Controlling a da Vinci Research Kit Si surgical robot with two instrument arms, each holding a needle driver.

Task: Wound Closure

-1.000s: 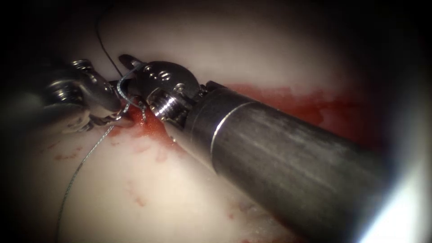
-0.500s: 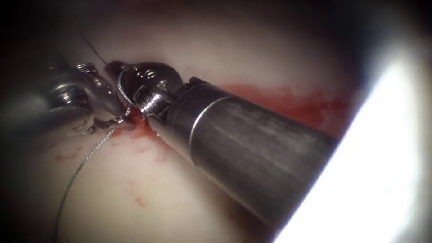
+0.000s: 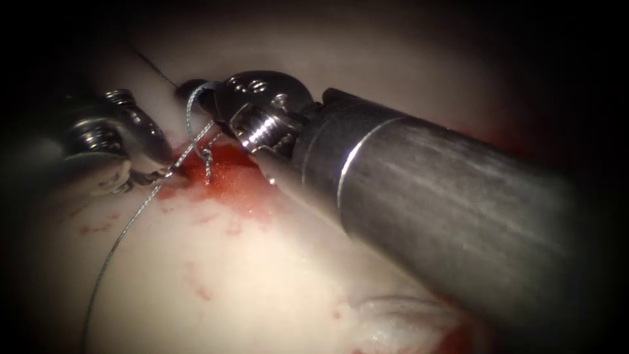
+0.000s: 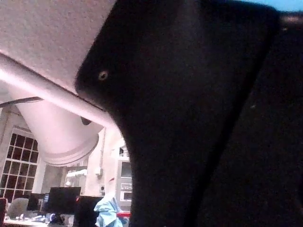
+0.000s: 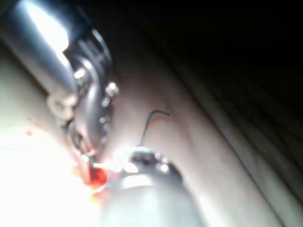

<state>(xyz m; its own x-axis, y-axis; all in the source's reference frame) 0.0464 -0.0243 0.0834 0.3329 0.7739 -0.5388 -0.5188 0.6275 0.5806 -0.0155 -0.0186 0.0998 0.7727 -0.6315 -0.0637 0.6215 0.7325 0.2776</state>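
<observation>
Your right tool (image 3: 196,98) is gripping the thread, jaws closed on it just above the red fluid (image 3: 226,174). Your left tool (image 3: 160,172) is pinching the thread (image 3: 124,229) at the cut's left edge, jaws closed, the strand trailing down across the pale tissue (image 3: 262,275). You are seeing a loop of thread arcing free above the surface, not buried in it
</observation>
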